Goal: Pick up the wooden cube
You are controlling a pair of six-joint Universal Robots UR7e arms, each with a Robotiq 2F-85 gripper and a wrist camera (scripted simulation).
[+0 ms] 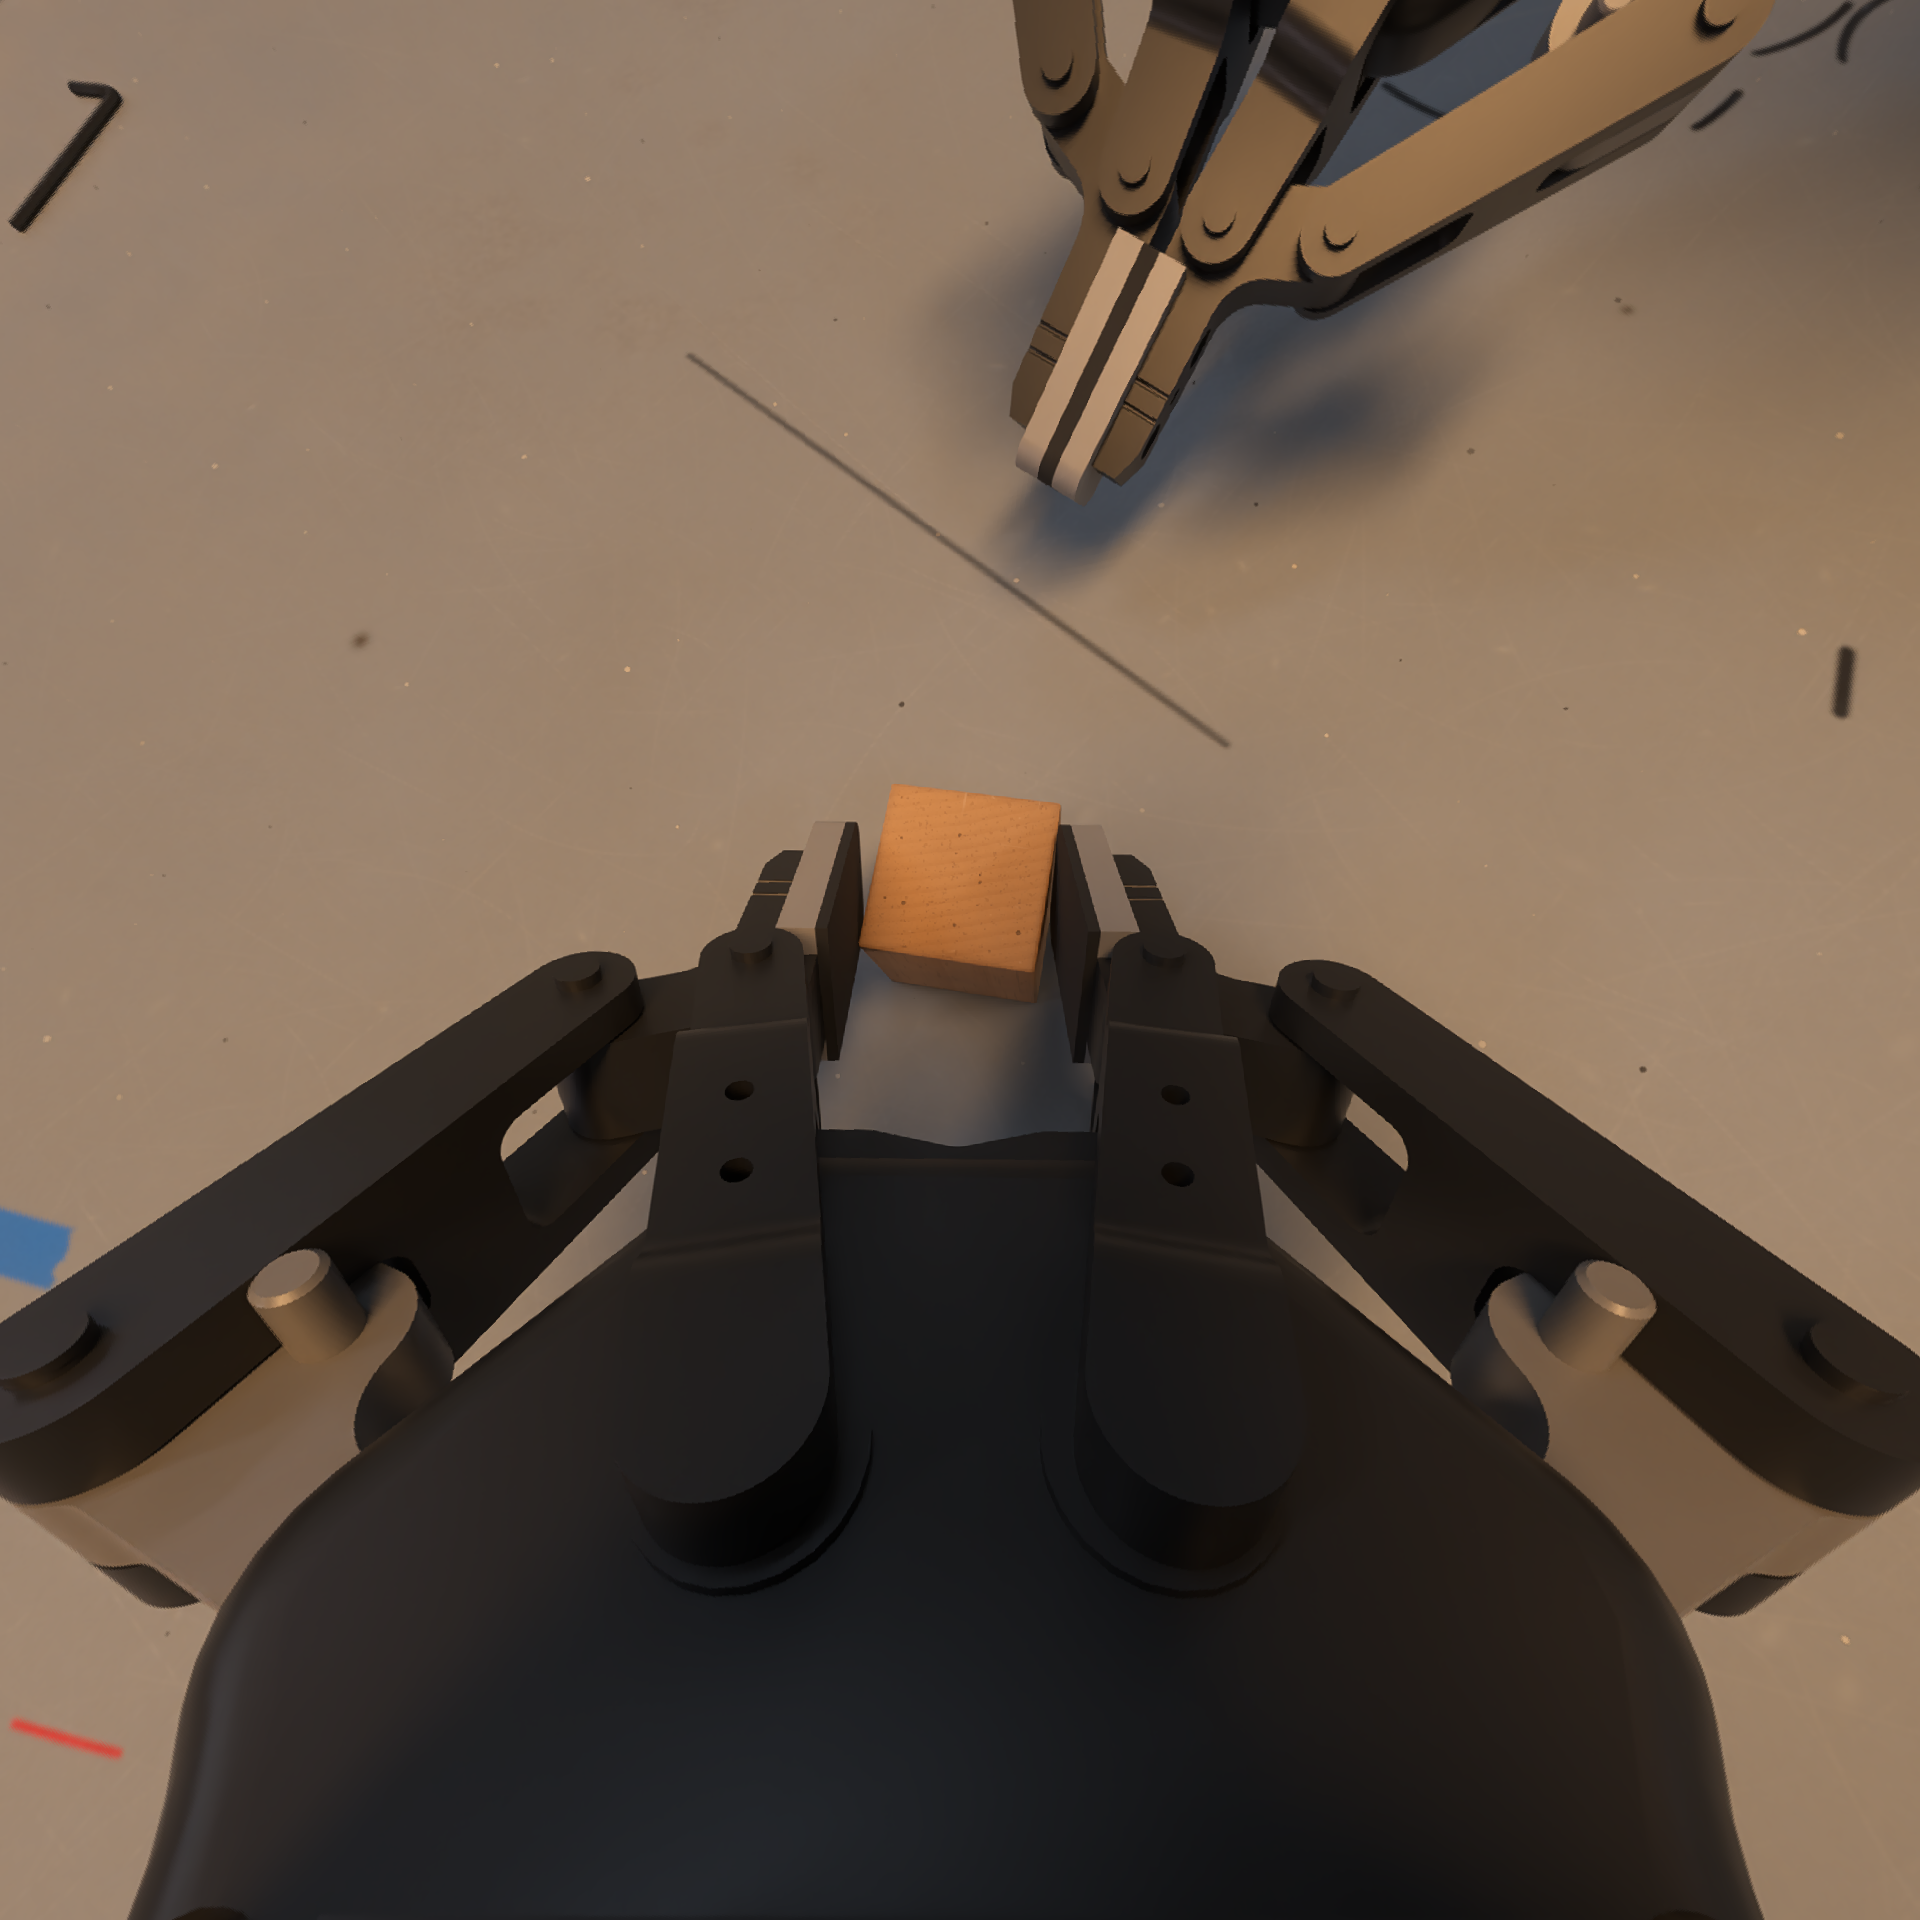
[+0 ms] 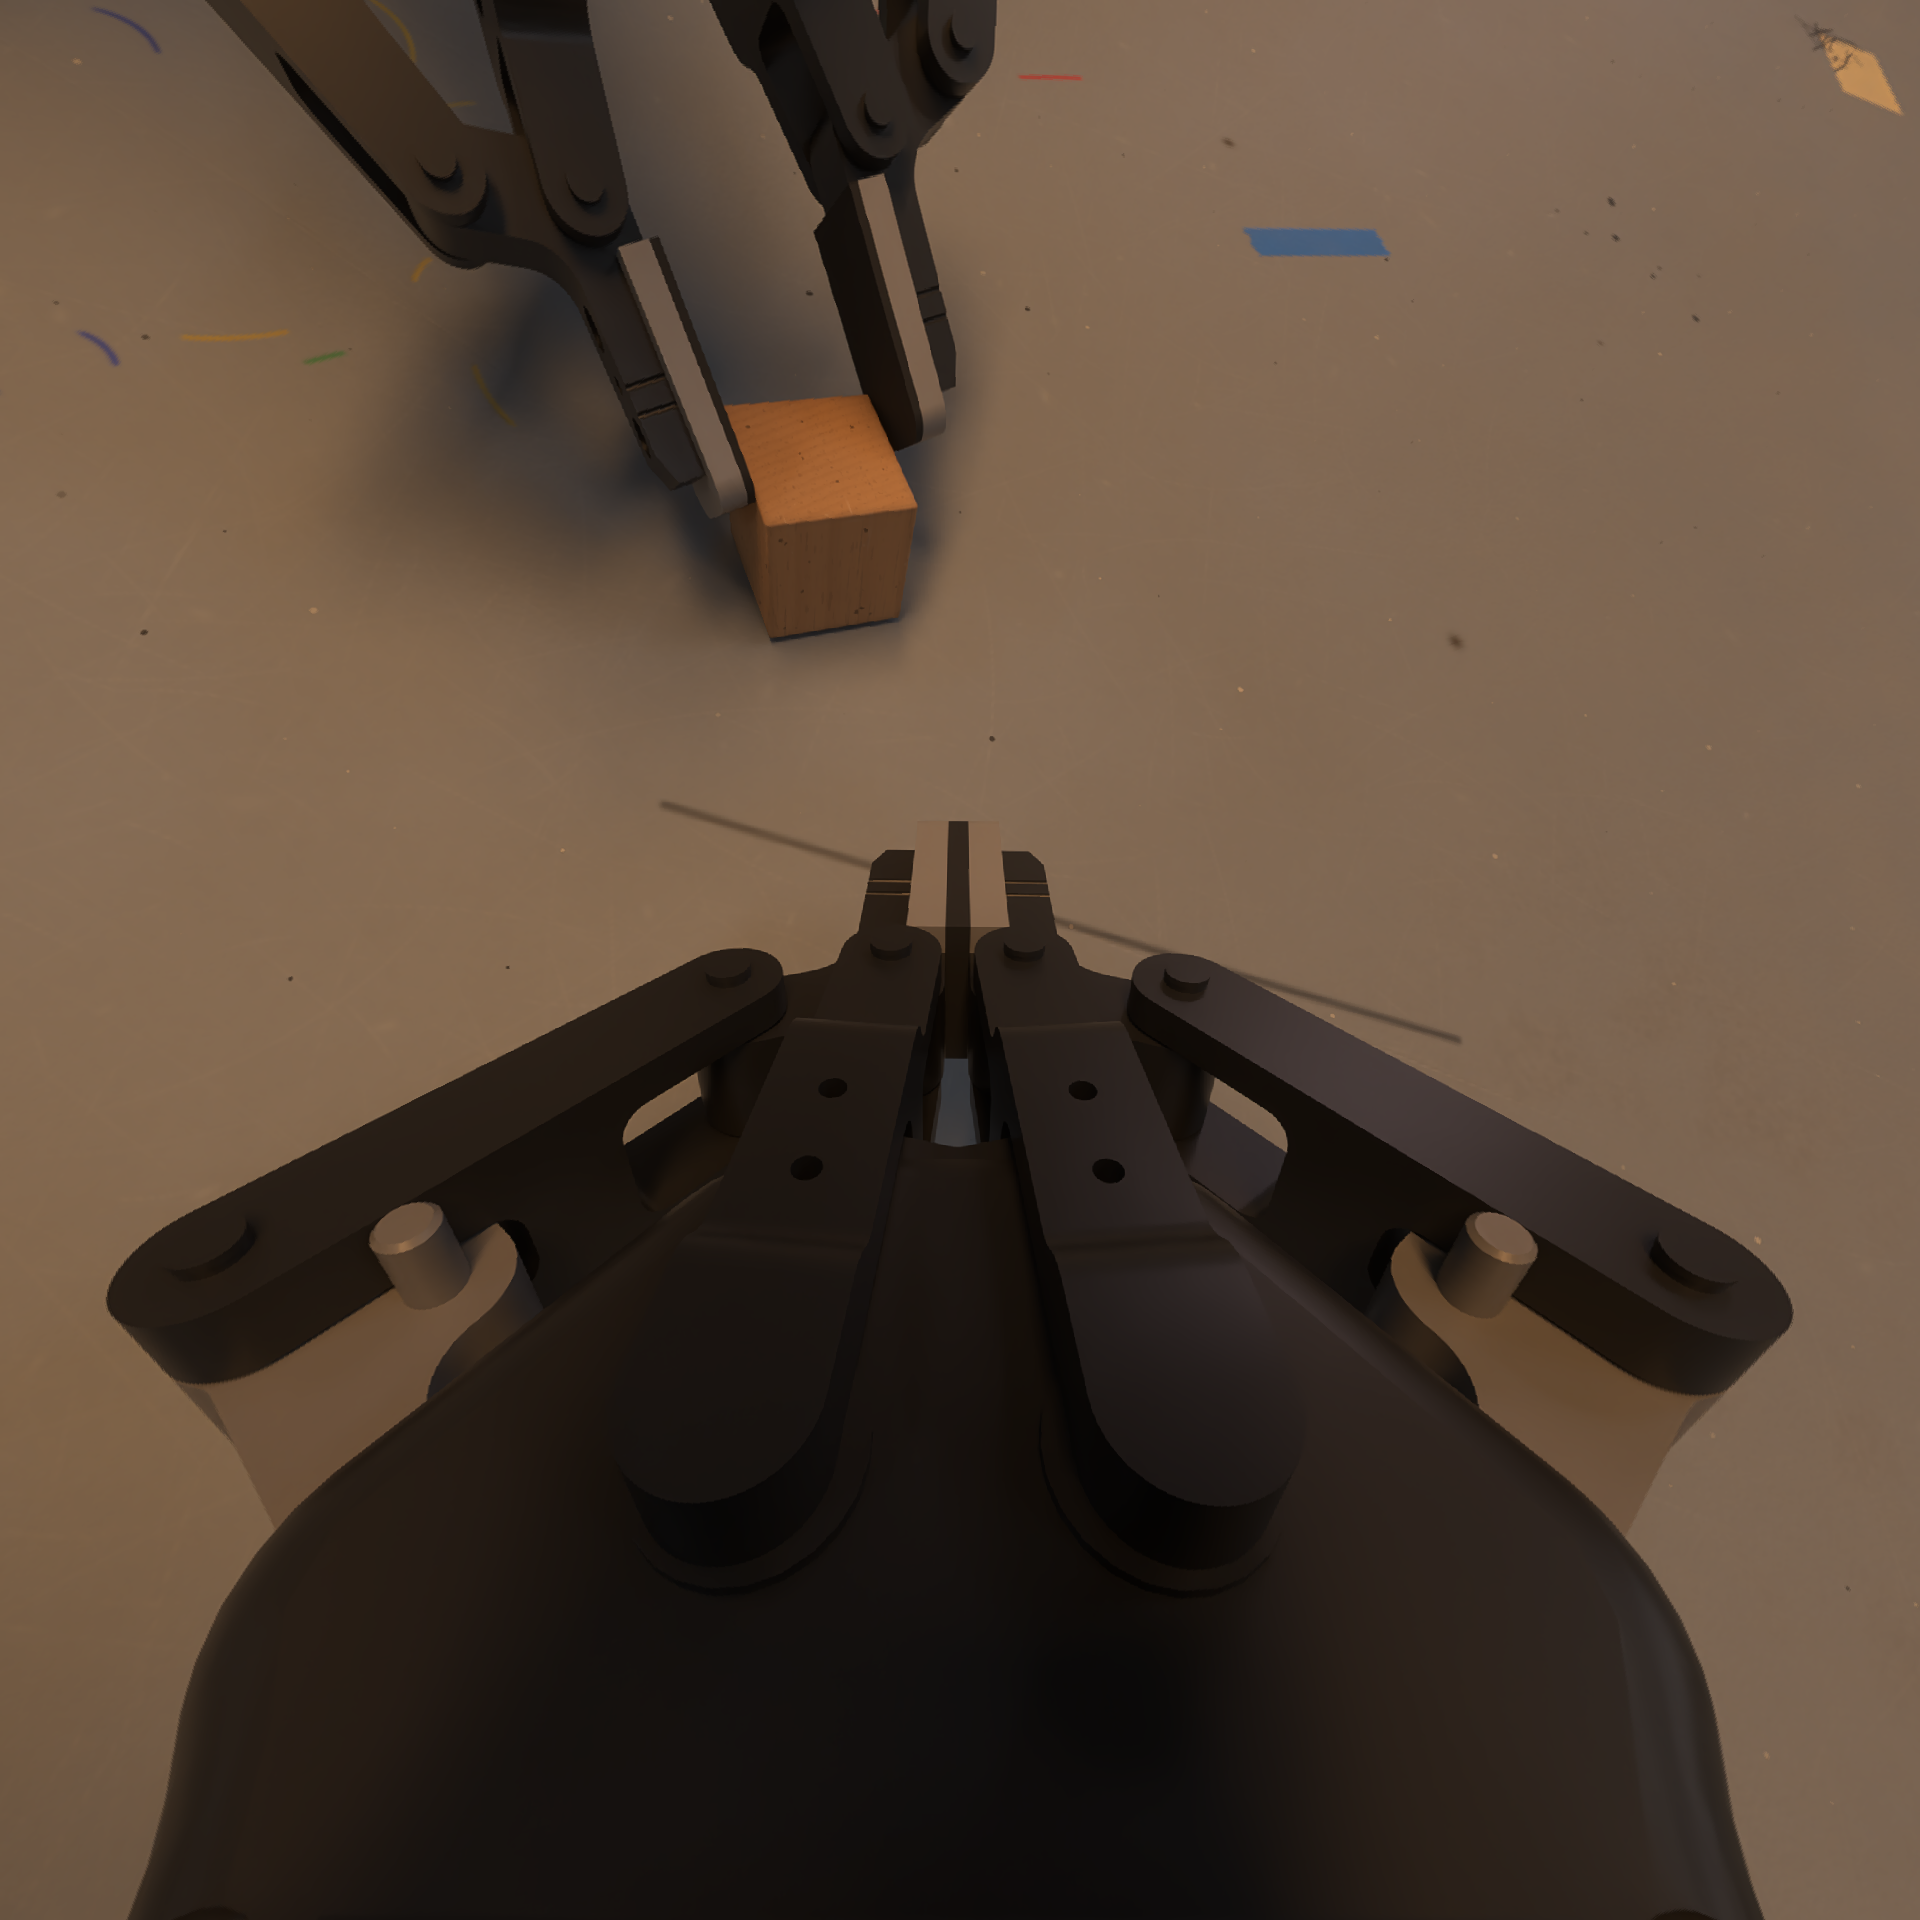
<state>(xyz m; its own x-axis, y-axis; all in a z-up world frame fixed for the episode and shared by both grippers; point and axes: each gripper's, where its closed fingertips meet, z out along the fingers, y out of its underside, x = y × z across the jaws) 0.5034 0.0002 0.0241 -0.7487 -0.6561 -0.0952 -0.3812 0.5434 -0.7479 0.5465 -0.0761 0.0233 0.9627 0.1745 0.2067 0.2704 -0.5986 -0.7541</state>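
The wooden cube (image 1: 961, 883) is a small light-brown block that rests on the tan table. My left gripper (image 1: 961, 831) has its two pads pressed against the cube's left and right sides, near the top of the block. In the right wrist view the cube (image 2: 831, 551) sits on the table with the left gripper (image 2: 826, 462) clamped over it from above. My right gripper (image 2: 957, 831) is shut and empty, hovering over the table a short way from the cube. It shows in the left wrist view (image 1: 1070, 473) at the upper right.
The table surface (image 1: 416, 520) carries a thin dark line (image 1: 956, 551) between the two grippers. A blue tape strip (image 2: 1314, 242), a red mark (image 2: 1049, 77), small dark marks (image 1: 62, 156) and coloured scribbles (image 2: 234, 336) lie farther off.
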